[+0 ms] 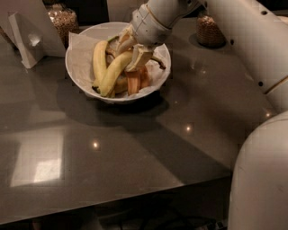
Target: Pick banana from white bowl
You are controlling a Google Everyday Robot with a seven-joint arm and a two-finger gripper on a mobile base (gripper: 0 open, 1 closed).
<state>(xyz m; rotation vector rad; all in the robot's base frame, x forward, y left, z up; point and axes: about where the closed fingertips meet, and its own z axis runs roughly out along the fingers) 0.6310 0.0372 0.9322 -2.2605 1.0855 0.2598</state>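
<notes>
Pale yellow-green and gently curved, the banana (114,74) lies in the bowl (135,96) with its long axis on a diagonal. Its upper end curves over to the right, toward the bowl's right rim, and its lower end points down and to the left, reaching the near-left rim. The skin is smooth and unpeeled, and it darkens at the lower tip. The banana runs in under the claw (132,50), and its dark stem shows on the claw's right.

The claw hangs over the middle of the bowl, right above the banana's middle part. It is partly open and closing, but I cannot tell whether it has hold of the banana. The white arm (166,13) comes down to it from the upper right.

A shorter yellow banana (100,60) lies just left of the banana, closer to upright, and the two touch near their lower ends. Orange pieces (136,81) stand just right of the banana, below the claw. Crinkled white paper (81,49) lines the bowl.

The bowl sits toward the far side of a grey table (135,148). A jar (63,20) stands behind it on the left and a second jar (208,31) behind it on the right.
</notes>
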